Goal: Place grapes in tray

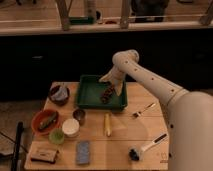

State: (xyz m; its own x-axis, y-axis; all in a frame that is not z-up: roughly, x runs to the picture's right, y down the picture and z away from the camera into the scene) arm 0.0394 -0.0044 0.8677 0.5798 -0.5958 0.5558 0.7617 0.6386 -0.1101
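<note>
Landmark: the tray (90, 96), dark green, at the back middle of the wooden table (125, 142).
Arm: the white arm (150, 82) reaches in from the right and bends down over the tray's right half.
Gripper: the gripper (114, 86) hangs above the right side of the tray, just over the grapes; it is open; cannot tell whether it touches them.
Grapes: the grapes (107, 94), a small dark reddish cluster, lie on the tray floor toward its right side.
Left of the tray: a dark bowl (59, 93) with something pale in it.
In front of the tray, left: a small dark cup (79, 115), and beyond it an orange bowl (46, 121) holding a dark elongated item (48, 120).
In front of the tray, middle: a yellowish stick-shaped thing (106, 124) lying front to back.
Right of the tray: a fork (143, 109) lying at a slant.
Further forward from the tray: a white round container (70, 127), a small green cup (56, 136), a blue-grey sponge (83, 151), a brown block (44, 154) and a brush (146, 147) with a dark head.
Behind the tray: a dark counter front, nothing between it and the tray.
</note>
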